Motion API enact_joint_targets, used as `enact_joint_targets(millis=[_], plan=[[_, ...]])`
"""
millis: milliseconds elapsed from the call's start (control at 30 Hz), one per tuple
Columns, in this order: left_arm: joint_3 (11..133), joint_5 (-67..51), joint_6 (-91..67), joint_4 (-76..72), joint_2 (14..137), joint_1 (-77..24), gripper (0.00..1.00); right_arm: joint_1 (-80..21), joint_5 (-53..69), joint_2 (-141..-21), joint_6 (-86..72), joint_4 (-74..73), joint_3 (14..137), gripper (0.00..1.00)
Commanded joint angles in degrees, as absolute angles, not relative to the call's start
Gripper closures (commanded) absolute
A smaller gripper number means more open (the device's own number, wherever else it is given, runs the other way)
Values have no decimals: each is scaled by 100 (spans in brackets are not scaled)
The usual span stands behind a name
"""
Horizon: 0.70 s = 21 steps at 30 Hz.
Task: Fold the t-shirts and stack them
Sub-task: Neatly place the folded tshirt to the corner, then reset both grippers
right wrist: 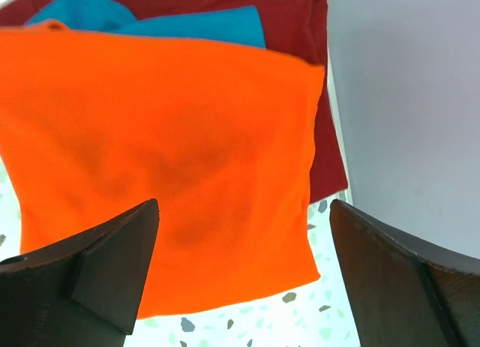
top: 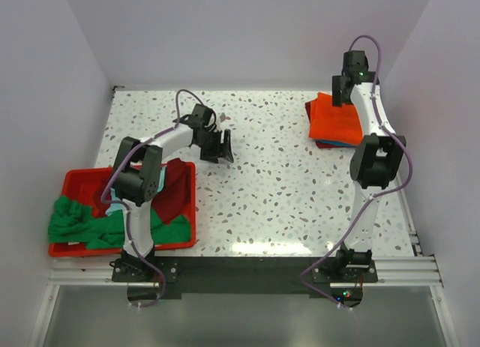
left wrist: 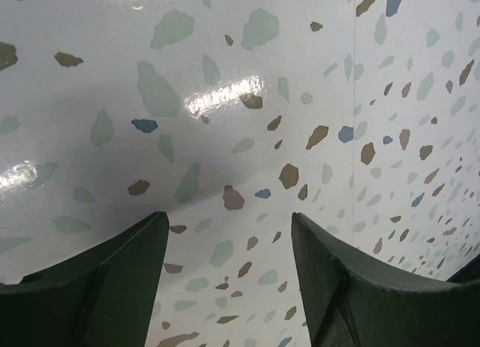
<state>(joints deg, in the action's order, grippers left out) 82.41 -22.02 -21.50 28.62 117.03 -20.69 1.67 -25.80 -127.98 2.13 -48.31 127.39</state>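
Orange t-shirt [right wrist: 165, 160] lay folded on top of the stack at the far right of the tabletop [top: 285, 182], with blue t-shirt [right wrist: 195, 25] and dark red t-shirt [right wrist: 322, 100] under it. Right jaws hung over it, spread wide, gripping nothing. Left jaws were released too, over speckled tabletop. Green t-shirt [top: 82, 223] lay bunched in the red bin [top: 75, 178].

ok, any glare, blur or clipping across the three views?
Top external: even light, sharp, mild glare streaks on the speckled terrazzo tabletop at its near edge. Left wrist: bright hotspots on the tabletop, dark left fingers soft at the edges. Right wrist: bright orange folded t-shirt near-saturated, few folds readable; right fingers dark, slightly blurred.
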Motion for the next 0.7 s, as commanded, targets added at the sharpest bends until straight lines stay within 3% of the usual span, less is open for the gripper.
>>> enact_joint_targets(millis=[0,400,667], plan=[[8139,-1978,-2223,2620,11049,-2065,28,167,-2778,-12025,44,-4246,12114,1],[8833,-917,-1960,2487,10073,-2452,28,-254,-2075,-9749,-694,-3911,9950,1],[8113,306,-1811,1890,8563,-2470,22,-1256,-1846,-8474,-1449,-3999,8791,1]])
